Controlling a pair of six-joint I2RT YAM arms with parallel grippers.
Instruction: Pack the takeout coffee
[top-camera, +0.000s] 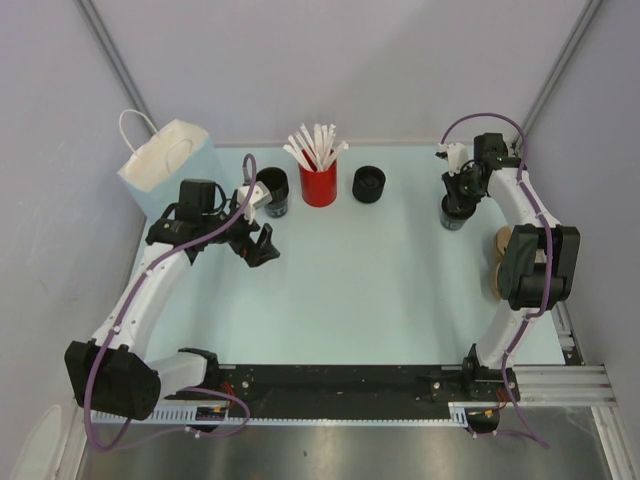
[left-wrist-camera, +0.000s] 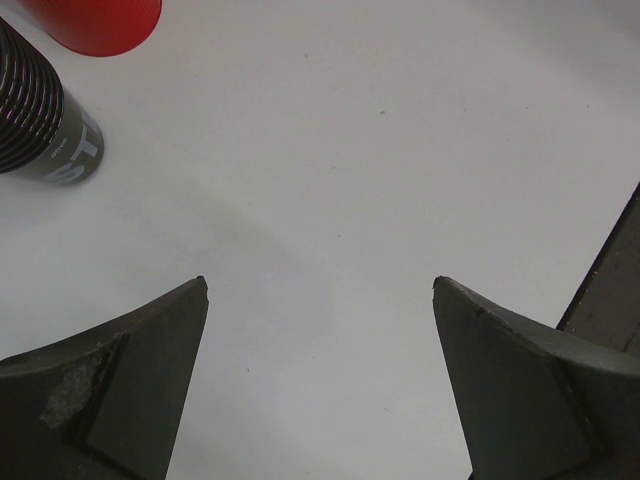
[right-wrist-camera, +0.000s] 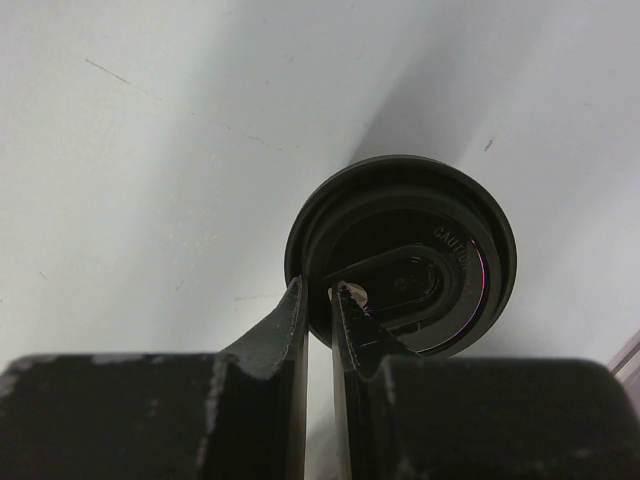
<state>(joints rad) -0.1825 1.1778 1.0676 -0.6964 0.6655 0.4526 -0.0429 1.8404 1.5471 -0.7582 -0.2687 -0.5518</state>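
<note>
Two grippers: we are watching right gripper pinching the takeout coffee at its rim, toward the right edge of the table; left gripper hanging wide open, holding nothing.

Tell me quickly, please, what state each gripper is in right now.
Left gripper: open, holding nothing.
Right gripper: closed on the lid rim of the takeout coffee.

High rear overview; two close wrist views down onto shared table
</note>
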